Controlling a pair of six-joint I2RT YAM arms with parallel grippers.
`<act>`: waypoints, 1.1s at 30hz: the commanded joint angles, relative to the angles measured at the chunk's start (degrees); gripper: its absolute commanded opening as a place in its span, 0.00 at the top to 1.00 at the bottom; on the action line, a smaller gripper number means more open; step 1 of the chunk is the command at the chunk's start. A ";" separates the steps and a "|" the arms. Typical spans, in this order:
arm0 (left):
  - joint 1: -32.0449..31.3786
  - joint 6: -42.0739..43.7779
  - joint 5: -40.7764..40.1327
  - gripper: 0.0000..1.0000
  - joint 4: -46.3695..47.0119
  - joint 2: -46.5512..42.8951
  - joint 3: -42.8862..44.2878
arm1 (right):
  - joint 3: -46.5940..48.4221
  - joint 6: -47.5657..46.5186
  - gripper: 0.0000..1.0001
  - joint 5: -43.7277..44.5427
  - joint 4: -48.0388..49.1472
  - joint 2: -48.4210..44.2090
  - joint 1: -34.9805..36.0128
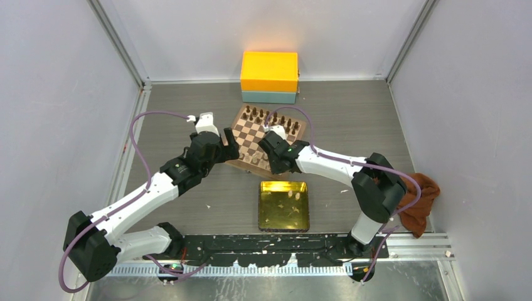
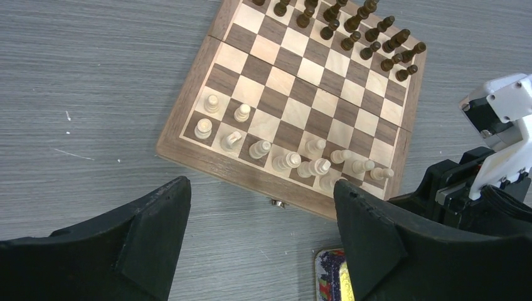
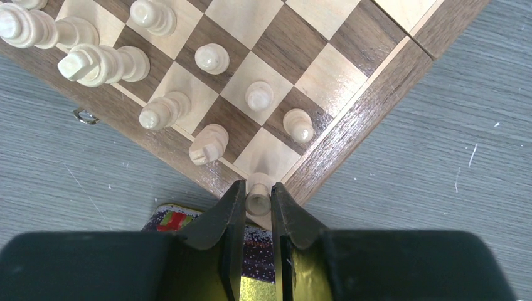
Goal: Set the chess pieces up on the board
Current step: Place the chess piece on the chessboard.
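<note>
The right gripper [image 3: 257, 191] pinches a cream chess piece [image 3: 258, 202] at the corner square of the board [image 3: 370, 106], the piece's lower half hidden between the fingers. The left gripper [image 2: 261, 186] hangs spread wide at the board's left edge.

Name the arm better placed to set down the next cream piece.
Right. The right claw is shut on a cream piece at the board's corner square. The left claw hangs open and empty, off the board's left edge.
</note>
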 commanded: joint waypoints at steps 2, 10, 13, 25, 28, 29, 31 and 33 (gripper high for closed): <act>-0.13 0.79 -1.82 0.13 2.93 -0.62 0.63 | 2.07 -1.23 0.97 -0.79 2.51 0.46 -0.50; -0.14 0.79 -2.29 0.00 2.68 -0.62 0.63 | 2.44 -1.59 0.96 -1.16 2.60 1.16 -0.81; -0.13 0.78 -2.46 0.00 2.58 -0.81 0.57 | 2.41 -1.73 0.95 -1.22 2.77 1.22 -0.93; -0.13 0.86 -2.64 0.00 2.58 -1.11 0.30 | 1.80 -2.61 0.95 -0.56 4.42 1.17 -1.03; -0.16 0.92 -2.64 0.00 2.58 -1.11 0.28 | 1.91 -2.74 0.95 -0.53 4.32 1.38 -1.11; -0.14 0.93 -2.72 0.00 2.58 -1.11 0.28 | 1.91 -2.73 0.95 -0.45 4.36 1.42 -1.08; -0.16 0.94 -2.74 0.00 2.49 -1.19 0.28 | 1.91 -2.86 0.94 -0.37 4.15 1.63 -1.13; -0.13 0.96 -2.75 0.00 2.40 -1.20 0.20 | 1.68 -2.82 0.94 -0.19 4.09 1.71 -1.18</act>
